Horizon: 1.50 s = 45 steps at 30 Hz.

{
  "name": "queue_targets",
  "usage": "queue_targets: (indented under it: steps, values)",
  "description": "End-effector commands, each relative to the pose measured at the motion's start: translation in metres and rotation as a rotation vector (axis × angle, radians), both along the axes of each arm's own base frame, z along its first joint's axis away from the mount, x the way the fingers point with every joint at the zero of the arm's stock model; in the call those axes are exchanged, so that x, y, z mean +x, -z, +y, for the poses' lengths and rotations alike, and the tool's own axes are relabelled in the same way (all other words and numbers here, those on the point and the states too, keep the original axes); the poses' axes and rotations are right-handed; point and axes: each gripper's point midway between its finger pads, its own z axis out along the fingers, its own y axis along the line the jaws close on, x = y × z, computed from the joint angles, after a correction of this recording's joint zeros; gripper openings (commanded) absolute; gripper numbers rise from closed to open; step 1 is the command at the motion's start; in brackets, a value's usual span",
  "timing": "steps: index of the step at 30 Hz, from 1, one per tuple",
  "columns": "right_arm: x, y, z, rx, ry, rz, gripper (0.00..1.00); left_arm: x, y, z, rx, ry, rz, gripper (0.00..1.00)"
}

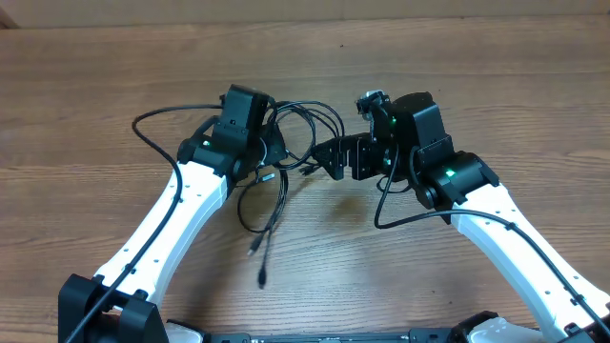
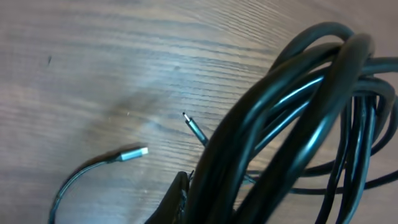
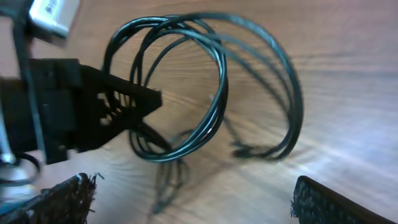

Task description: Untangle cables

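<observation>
**Two white robot arms meet over a wood-grain table (image 1: 477,67), and the left gripper (image 3: 144,102) sits at the centre of the scene.** The left arm (image 1: 172,214) rises to that gripper from the table's near edge. The right arm (image 1: 519,238) reaches in from the opposite side.

The cables (image 1: 305,129) are a bundle of thin black cords. They hang in several wide loops from the left gripper, which is clenched on them. In the right wrist view the loops are clear of the wood and cast a shadow beneath. In the left wrist view the same coils fill the frame just ahead of the gripper, stacked over one another.

The right gripper (image 1: 331,158) points at the left gripper from just beyond the loops. It is released: its fingers (image 3: 59,199) are spread wide and touch no cord.

Two loose strands (image 1: 276,205) trail from below the left gripper toward the near edge of the table, and each ends on the wood. A silver plug (image 2: 134,153) lies flat on the table below the gripper. A thinner pin-like tip (image 2: 194,126) pokes out just beside the held coils.
</observation>
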Motion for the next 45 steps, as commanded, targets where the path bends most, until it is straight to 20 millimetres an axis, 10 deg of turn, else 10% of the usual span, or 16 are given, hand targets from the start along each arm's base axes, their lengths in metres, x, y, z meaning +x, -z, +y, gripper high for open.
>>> queue_targets:
  steps: [1,5,14,23,25,30,34,41,45]
  values:
    - [0.001,-0.015,0.008,0.134,0.098,0.139,0.89,0.003,-0.020,0.001,-0.147,-0.243,0.017,0.04]
    - [0.003,-0.008,0.007,0.204,0.231,0.285,0.68,-0.005,-0.017,-0.006,-0.226,-0.302,0.086,0.04]
    - [0.030,0.037,0.028,0.264,0.281,0.425,0.62,-0.017,-0.018,-0.025,-0.332,-0.263,0.173,0.04]
    - [0.030,0.042,0.033,0.296,0.292,0.484,0.05,-0.019,-0.019,-0.031,-0.343,-0.221,0.178,0.04]
    - [0.027,0.040,0.036,0.314,0.284,0.510,0.04,-0.018,-0.019,-0.028,-0.331,-0.224,0.169,0.07]
    - [0.021,0.037,0.040,0.350,0.275,0.572,0.04,-0.003,-0.016,0.004,-0.213,-0.247,0.089,0.54]
    - [0.020,0.039,0.039,0.345,0.277,0.580,0.04,0.007,-0.017,0.031,-0.248,-0.314,0.091,0.33]
    - [0.018,0.043,0.037,0.328,0.293,0.593,0.04,0.007,-0.022,0.033,-0.363,-0.291,0.135,0.28]
    - [0.020,0.044,0.035,0.320,0.306,0.581,0.04,0.005,-0.023,0.029,-0.359,-0.239,0.130,0.55]
